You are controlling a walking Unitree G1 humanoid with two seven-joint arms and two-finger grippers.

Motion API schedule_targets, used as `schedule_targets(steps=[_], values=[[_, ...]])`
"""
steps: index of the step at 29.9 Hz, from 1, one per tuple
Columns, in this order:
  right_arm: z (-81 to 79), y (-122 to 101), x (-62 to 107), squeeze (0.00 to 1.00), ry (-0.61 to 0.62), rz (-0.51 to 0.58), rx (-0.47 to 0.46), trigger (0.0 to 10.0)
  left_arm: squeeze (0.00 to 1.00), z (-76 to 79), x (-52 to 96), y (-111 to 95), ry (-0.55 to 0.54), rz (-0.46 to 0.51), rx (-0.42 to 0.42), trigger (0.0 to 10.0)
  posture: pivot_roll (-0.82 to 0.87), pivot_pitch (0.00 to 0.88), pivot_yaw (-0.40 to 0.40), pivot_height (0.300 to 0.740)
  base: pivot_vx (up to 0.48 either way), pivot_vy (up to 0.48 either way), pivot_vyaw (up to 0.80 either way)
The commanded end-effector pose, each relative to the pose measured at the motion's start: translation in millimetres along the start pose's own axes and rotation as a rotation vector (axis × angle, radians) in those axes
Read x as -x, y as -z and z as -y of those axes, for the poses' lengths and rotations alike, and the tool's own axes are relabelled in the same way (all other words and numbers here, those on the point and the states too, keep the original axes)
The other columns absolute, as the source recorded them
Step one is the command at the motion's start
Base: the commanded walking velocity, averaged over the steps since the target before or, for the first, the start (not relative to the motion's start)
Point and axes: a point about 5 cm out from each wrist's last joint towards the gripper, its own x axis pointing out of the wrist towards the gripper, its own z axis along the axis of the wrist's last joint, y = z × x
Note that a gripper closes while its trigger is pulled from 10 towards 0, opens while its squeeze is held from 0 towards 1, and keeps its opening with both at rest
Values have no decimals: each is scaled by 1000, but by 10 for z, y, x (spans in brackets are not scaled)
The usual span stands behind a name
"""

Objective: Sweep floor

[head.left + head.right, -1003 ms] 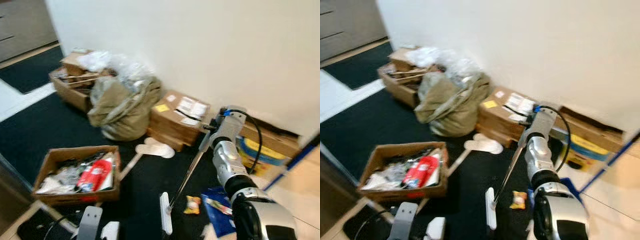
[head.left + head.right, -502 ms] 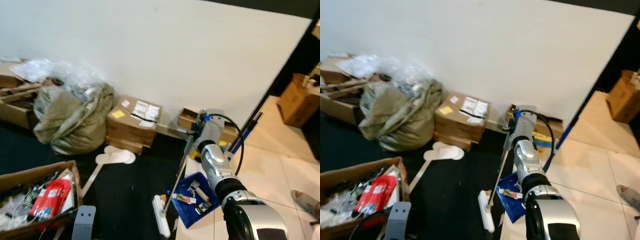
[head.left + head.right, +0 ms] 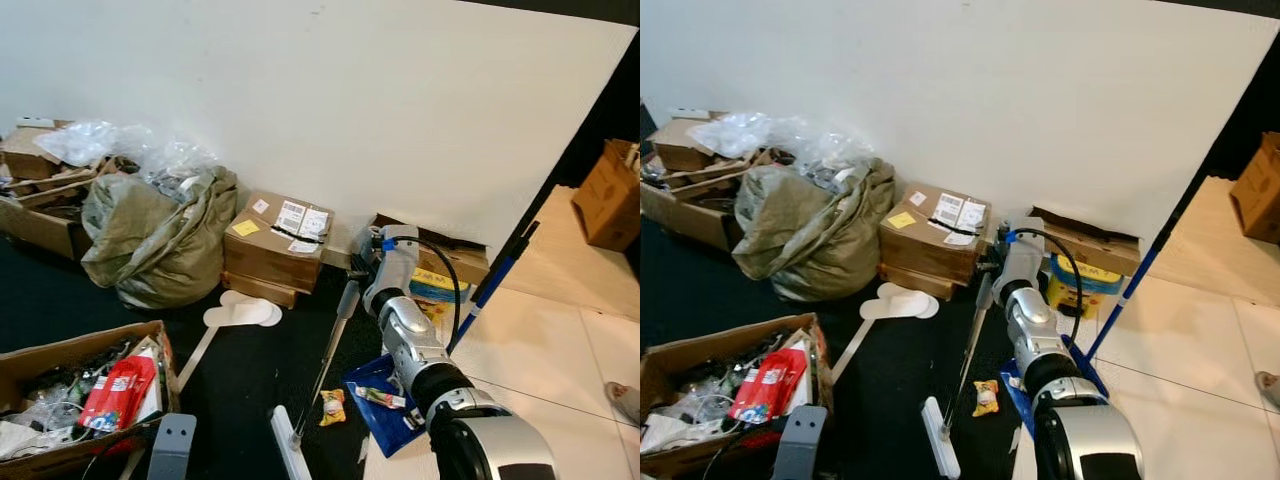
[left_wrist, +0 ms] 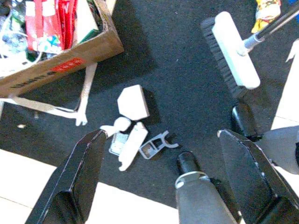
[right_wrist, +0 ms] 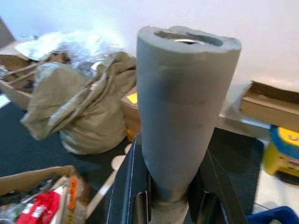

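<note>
My right gripper is shut on the grey foam grip of a broom, held out in front of me near the wall. The metal shaft slants down to the white broom head on the black carpet. A yellow snack wrapper lies just right of the head, next to a blue dustpan holding bits of litter. My left gripper hangs open above the carpet, over white scraps and a grey clip. The broom head lies beyond it.
A stuffed olive bag and cardboard boxes line the wall. An open box of rubbish sits front left. White slippers lie on the carpet. A blue-handled pole leans on the wall. Right is tiled floor, with a person's foot.
The camera has swung about. The broom head has slid left, away from the blue dustpan, and the yellow wrapper now lies between them. My right gripper keeps its hold.
</note>
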Motion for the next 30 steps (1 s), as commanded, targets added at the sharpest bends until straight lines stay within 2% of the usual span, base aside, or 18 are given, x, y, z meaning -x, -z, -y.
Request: schedule_targets(steps=[1, 5, 15, 18, 20, 30], values=[[-5, -67, -7, 0, -13, 44, 4, 10000, 0, 41, 14, 57, 20, -21, -16, 10000, -93, 0, -32, 740, 0, 0, 0], [-68, 17, 25, 0, -65, 25, -7, 10000, 0, 60, 14, 57, 32, -24, -33, 10000, -111, 0, -20, 740, 0, 0, 0], [-116, 121, 66, 0, -107, -8, -6, 10000, 0, 111, 13, 44, 52, -21, -40, 10000, -118, 0, -22, 740, 0, 0, 0], [-131, 165, 88, 0, -125, -21, -6, 10000, 0, 125, 15, 49, 61, -25, -23, 10000, -122, 0, -22, 740, 0, -480, 0], [-143, 203, 109, 0, -148, -33, 7, 10000, 0, 111, 18, 69, 54, -33, -11, 10000, -118, 0, -19, 740, 0, 0, 0], [-173, 188, 102, 0, -171, -28, 21, 10000, 0, 93, 18, 74, 46, -35, -5, 10000, -109, 8, -15, 740, 0, 0, 0]])
